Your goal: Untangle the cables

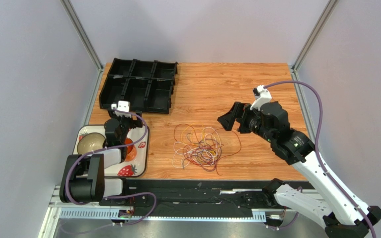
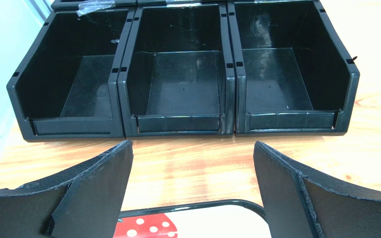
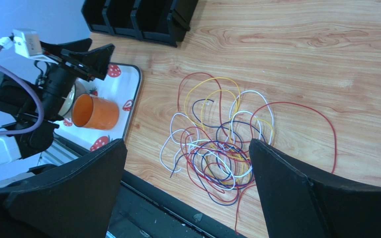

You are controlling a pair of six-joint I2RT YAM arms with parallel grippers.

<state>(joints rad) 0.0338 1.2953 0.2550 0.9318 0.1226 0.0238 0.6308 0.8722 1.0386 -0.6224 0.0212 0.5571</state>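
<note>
The cables point(image 3: 217, 148) are found as one loose tangle of thin wires in red, yellow, white and dark blue, lying flat on the wooden table point(image 1: 257, 89) at mid-width, near its front edge. The loops are densest at the front of the heap. One large red loop is thrown out to the right of the rest.

Bare wood is seen beyond the tangle and to its right. The front edge lies close in front of the heap.

The right gripper point(image 3: 187, 144) is held near the far right of the tangle, fingers wide apart and nothing between them. The left gripper point(image 2: 191, 148) is positioned over the far end of a strawberry-patterned tray point(image 1: 140, 158), fingers likewise apart and empty, facing a block of black bins point(image 1: 138, 87) at the far left corner. An orange cup point(image 3: 95, 112) and a bowl point(image 1: 90, 144) are noted on the tray, which lies left of the cables, apart from them.
</note>
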